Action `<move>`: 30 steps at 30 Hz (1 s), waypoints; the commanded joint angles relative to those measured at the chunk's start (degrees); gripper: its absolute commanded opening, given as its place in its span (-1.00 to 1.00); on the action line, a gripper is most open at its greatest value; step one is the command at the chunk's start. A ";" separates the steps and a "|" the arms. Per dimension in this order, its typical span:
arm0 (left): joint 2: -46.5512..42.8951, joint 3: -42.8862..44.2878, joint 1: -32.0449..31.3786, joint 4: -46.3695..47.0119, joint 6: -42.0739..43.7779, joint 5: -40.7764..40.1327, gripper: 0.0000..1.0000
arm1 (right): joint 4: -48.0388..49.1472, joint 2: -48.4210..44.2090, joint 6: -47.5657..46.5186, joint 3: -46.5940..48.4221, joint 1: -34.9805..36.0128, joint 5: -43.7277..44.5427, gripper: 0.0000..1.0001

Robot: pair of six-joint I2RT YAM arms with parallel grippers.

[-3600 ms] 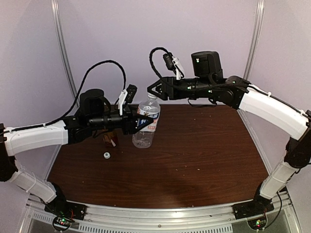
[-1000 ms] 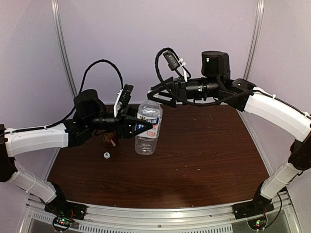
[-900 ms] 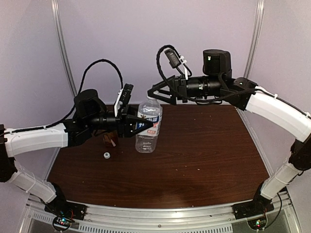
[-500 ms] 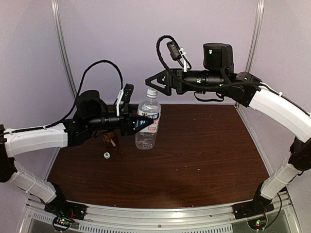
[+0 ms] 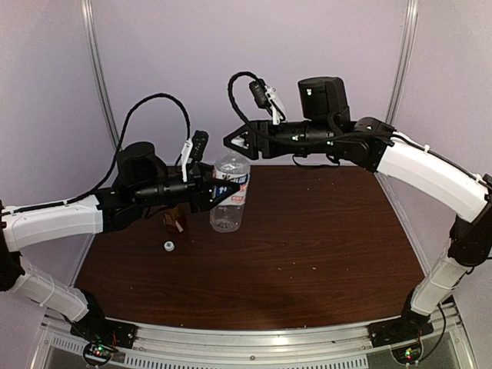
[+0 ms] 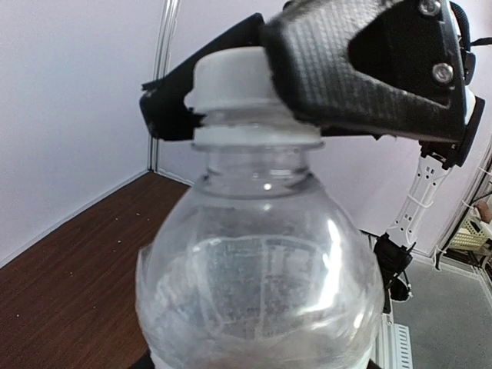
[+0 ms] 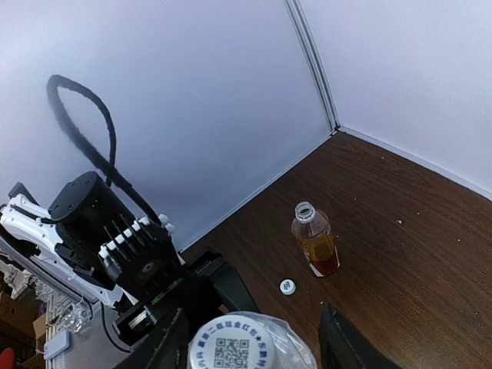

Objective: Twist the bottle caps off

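Two-arm rig with two bottles at a dark wood-grain counter point(image 5: 307, 238). The clear bottle point(image 5: 227, 211) is held upright in the air, well above the counter. The left fingers point(image 5: 219, 194) are closed around its labelled body from the left side.

Its white cap point(image 6: 231, 77) is seated on the neck, above the collar ring. The right fingers point(image 6: 361, 69) reach in from the right at cap height and sit on either side of this cap. In the left wrist view one finger overlaps the cap's right side and the other shows behind it on the left. In the right wrist view a strip of bottle shoulder shows between the cap and one finger. Whether the fingers actually press on the cap cannot be told.

The amber bottle point(image 7: 315, 244) stands upright just left of the clear one, its neck open. A second cap point(image 7: 287, 287) lies loose on the counter near the amber bottle, on the side towards the arm bases and not touching it.
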 commanded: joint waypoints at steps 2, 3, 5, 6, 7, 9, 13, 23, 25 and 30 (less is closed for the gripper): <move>-1.55 1.33 -0.32 1.10 1.36 -1.34 -0.34 | 0.45 0.37 0.37 1.19 0.58 0.52 -0.04; -1.55 1.28 -0.32 1.10 1.34 -1.43 -0.34 | 0.57 0.31 0.29 1.10 0.58 0.37 -0.10; -1.55 1.24 -0.31 1.01 1.37 -1.40 -0.34 | 0.98 0.20 0.07 0.62 0.57 0.06 -0.21; -1.55 1.24 -0.32 1.05 1.44 -1.41 -0.34 | 1.30 0.04 -0.10 0.35 0.58 -0.12 -0.27; -1.55 1.24 -0.32 1.02 1.48 -1.41 -0.34 | 1.61 -0.20 -0.32 -0.01 0.58 -0.23 -0.32; -1.55 1.24 -0.32 0.99 1.48 -1.37 -0.34 | 2.21 -0.53 -1.05 -0.85 0.58 -0.32 -0.41; -1.83 0.79 -0.32 1.92 1.81 0.43 -0.34 | 3.01 -1.73 -4.87 -2.38 0.38 -1.65 -0.51; -1.72 -0.17 -0.32 14.42 -3.17 26.70 -0.34 | 8.32 -4.37 -20.59 -7.29 -1.89 -31.03 -0.50; -1.23 -0.08 -0.27 16.26 -5.22 30.02 -0.34 | 8.79 -3.99 -23.33 -7.70 -2.55 -39.19 -0.45; -1.65 -0.67 -0.32 17.08 -6.06 30.98 -0.35 | 8.75 -2.56 -22.55 -6.91 -3.55 -43.35 -0.36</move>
